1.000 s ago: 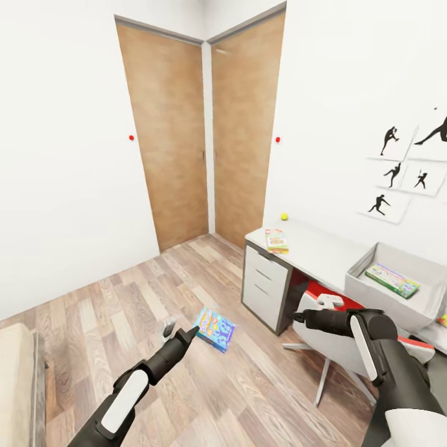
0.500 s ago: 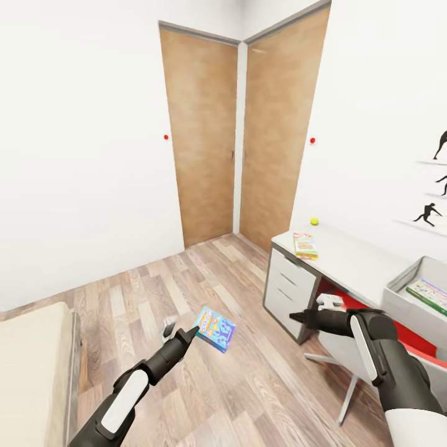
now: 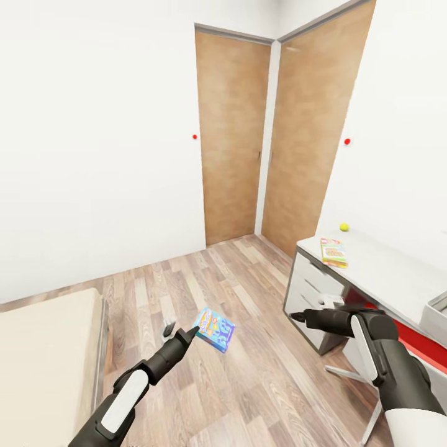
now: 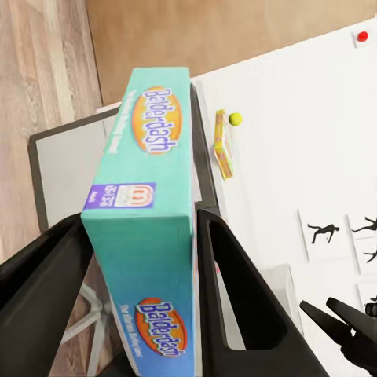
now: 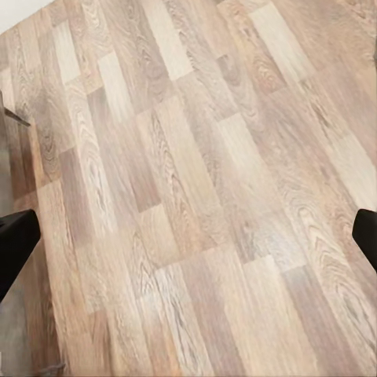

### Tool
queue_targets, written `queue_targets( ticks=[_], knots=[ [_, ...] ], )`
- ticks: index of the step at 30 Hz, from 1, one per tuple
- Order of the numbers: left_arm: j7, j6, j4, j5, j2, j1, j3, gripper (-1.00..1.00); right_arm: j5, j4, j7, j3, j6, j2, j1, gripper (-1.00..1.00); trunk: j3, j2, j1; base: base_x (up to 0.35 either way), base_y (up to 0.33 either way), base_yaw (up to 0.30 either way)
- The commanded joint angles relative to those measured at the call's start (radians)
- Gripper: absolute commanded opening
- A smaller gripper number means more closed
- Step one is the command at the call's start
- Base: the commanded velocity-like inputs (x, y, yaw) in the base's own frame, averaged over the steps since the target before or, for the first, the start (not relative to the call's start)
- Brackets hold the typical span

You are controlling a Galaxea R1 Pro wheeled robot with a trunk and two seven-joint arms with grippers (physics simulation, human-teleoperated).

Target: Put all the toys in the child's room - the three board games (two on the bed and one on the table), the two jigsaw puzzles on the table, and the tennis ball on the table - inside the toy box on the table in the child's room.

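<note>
My left gripper (image 3: 194, 333) is shut on a small blue board game (image 3: 215, 329) and holds it above the wooden floor. In the left wrist view this "Balderdash" box (image 4: 149, 228) sits clamped between both fingers (image 4: 236, 298). My right gripper (image 3: 297, 316) hangs open in front of the table (image 3: 385, 276), and its wrist view has the fingertips (image 5: 16, 243) far apart over bare floor. A yellow-green-red board game (image 3: 334, 252) and the tennis ball (image 3: 344, 227) lie on the table's far end. A corner of the grey toy box (image 3: 439, 315) peeks in at the right edge. The jigsaw puzzles are out of view.
The bed (image 3: 43, 360) fills the lower left corner. Two wooden doors (image 3: 233, 136) stand in the far corner. A white drawer unit (image 3: 310, 295) sits under the table, and a red chair (image 3: 413, 338) is tucked beside it. Wooden floor (image 3: 248, 372) lies between bed and table.
The camera has swung left: table, ball and toy box slid toward the right edge and more bed shows. Both arms hold the same pose, the blue game still gripped.
</note>
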Motion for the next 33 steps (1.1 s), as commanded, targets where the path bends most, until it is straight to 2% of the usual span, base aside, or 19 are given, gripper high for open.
queue_targets(
  ticks=[1, 19, 33],
  knots=[
    [0.0, 0.005, 0.0, 0.011, 0.001, -0.001, -0.002, -1.0, -0.002, -0.001, 0.002, -0.002, 0.005, 0.0, -0.001, 1.0, -0.002, -0.002, 0.001, 0.0, 0.0, 0.133],
    [-0.001, 0.005, -0.001, 0.011, 0.002, -0.001, -0.003, -1.0, -0.004, -0.002, 0.002, -0.007, 0.005, -0.004, -0.001, 1.0, -0.002, -0.002, 0.001, 0.011, 0.0, 0.038],
    [0.001, 0.005, -0.001, 0.01, 0.002, -0.001, -0.003, -1.0, -0.004, -0.002, 0.002, -0.008, 0.005, -0.005, -0.001, 1.0, -0.002, -0.002, 0.001, 0.243, 0.0, 0.002]
  ],
)
